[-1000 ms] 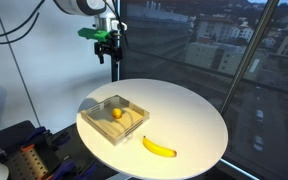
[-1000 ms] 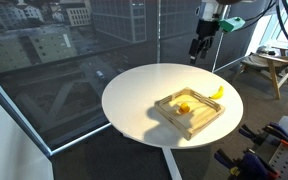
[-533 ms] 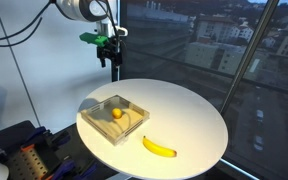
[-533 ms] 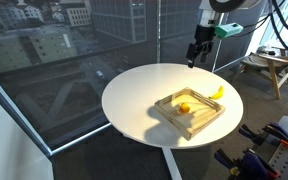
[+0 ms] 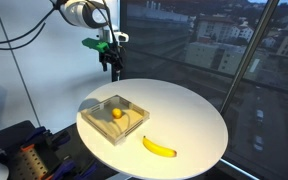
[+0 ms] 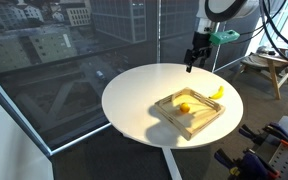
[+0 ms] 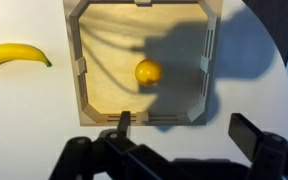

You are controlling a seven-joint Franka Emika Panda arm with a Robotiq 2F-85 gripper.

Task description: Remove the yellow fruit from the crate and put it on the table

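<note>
The small round yellow fruit (image 5: 117,114) (image 6: 184,108) (image 7: 148,71) lies inside the crate (image 5: 94,112) (image 6: 198,121) (image 7: 76,60), a shallow square box with wooden walls and a tan base, on the round white table (image 5: 189,120) (image 6: 134,95) (image 7: 24,110). My gripper (image 5: 111,57) (image 6: 190,59) (image 7: 187,125) hangs high above the table, well above the crate. Its fingers are spread wide and hold nothing.
A long curved banana (image 5: 159,147) (image 6: 217,92) (image 7: 14,55) lies on the table beside the crate. Large windows stand behind the table. Equipment sits on a raised stand beside the table.
My gripper has come down a little. The fruit, crate and banana have not moved.
</note>
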